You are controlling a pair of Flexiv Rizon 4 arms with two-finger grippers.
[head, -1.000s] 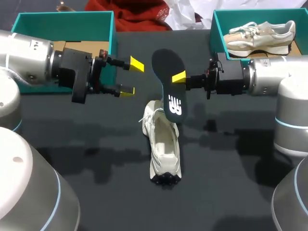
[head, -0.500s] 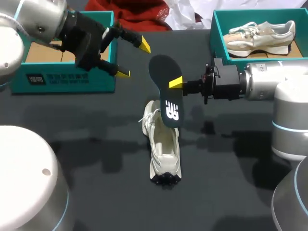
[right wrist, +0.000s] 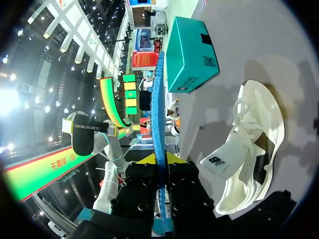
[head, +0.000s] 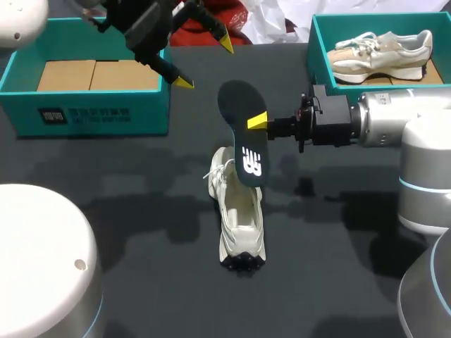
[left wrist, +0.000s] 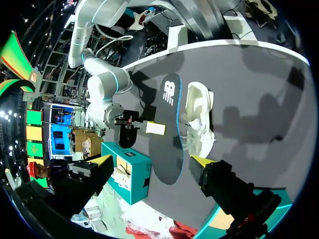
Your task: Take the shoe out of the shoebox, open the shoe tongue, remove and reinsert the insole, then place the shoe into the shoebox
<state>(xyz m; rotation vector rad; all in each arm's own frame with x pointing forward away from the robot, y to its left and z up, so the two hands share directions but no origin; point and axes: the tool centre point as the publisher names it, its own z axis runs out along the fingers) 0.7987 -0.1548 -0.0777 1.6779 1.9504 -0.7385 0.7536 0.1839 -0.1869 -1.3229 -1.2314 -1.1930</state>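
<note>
A white shoe (head: 239, 215) lies on the dark table, toe toward the back edge, tongue pulled up. Its dark insole (head: 244, 134) hangs tilted above the heel opening, and my right gripper (head: 258, 121) is shut on the insole's edge. The right wrist view shows that insole (right wrist: 158, 104) edge-on between the fingers of my right gripper (right wrist: 160, 167), with the shoe (right wrist: 254, 144) beyond and to one side. My left gripper (head: 204, 63) hangs open and empty near the back of the table, by the left shoebox (head: 99, 113). From my left gripper (left wrist: 152, 164), the insole (left wrist: 169, 139) and shoe (left wrist: 199, 119) lie ahead.
The teal left shoebox holds only cardboard. A second teal shoebox (head: 317, 49) at the back right holds a beige shoe (head: 380, 51). Red cloth (head: 204, 21) lies past the table's far edge.
My left arm has lifted and swung toward the back and slightly right, its gripper still open. The right gripper shifted the insole slightly left and down, then held still.
</note>
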